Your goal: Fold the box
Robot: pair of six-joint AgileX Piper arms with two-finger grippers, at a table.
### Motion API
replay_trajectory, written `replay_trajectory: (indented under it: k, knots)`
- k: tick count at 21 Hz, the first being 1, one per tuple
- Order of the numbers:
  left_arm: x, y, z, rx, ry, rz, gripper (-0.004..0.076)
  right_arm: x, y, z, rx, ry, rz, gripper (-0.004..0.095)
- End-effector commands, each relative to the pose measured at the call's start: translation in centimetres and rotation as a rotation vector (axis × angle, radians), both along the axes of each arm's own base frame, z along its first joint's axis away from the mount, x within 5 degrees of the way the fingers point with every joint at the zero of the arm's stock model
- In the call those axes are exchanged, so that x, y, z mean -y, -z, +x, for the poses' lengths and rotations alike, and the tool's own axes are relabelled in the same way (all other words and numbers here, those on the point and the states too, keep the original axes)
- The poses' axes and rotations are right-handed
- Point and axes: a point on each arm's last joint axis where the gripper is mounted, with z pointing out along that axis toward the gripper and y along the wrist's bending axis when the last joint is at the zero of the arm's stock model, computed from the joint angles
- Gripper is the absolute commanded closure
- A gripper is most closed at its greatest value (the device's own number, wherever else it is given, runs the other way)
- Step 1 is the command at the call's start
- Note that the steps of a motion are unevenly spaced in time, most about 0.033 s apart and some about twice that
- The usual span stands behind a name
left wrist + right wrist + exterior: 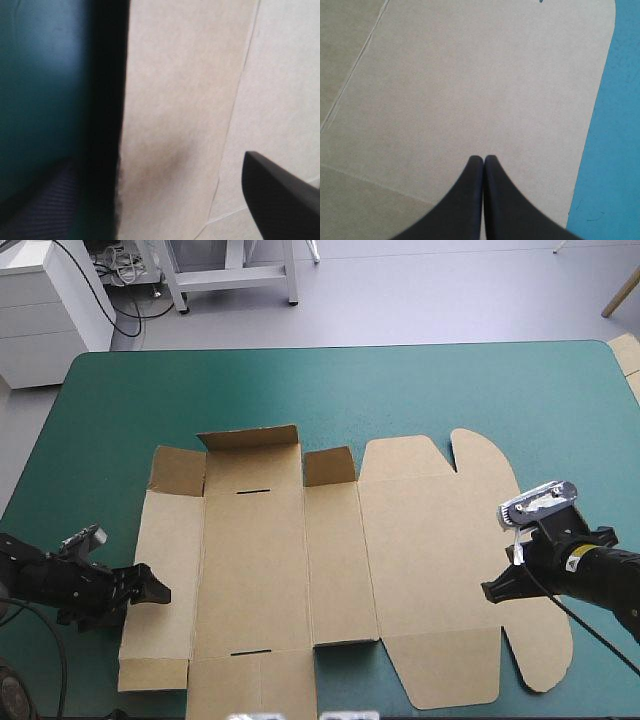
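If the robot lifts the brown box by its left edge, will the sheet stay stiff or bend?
The box will probably hinge at its scored creases, not stay flat: its far flaps already stand up. The sheet looks thin, so likely light. On the teal-green cover it may slide when pushed.

— Where's the box (330, 560)?
— Flat on the table (330, 390), toward the near edge, its length running left to right. Short flaps line its far side at the left.
— The left gripper (158, 585)?
— At the box's left edge, astride it: one finger (280, 200) over the board, the other out over the table.
— The right gripper (487, 592)?
— Over the box's right end, tips together above the board, the table just beside.
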Motion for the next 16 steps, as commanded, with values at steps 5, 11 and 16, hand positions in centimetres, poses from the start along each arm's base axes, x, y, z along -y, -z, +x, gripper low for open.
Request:
replay_trajectory:
  k: [5,11,16]
  knots:
    - [1.1,-0.1,0.2,0.017,0.007,-0.137,0.0103,0.0,-1.1,0.1,0.071,0.002,0.017,0.0929]
    - [3.3,0.8,-0.3,-0.023,0.108,-0.157,0.0103,0.0,-1.2,0.2,0.08,-0.001,0.015,0.093]
    - [3.9,0.8,-0.1,-0.027,0.128,-0.148,0.0103,0.0,-1.2,0.2,0.074,-0.001,0.014,0.0929]
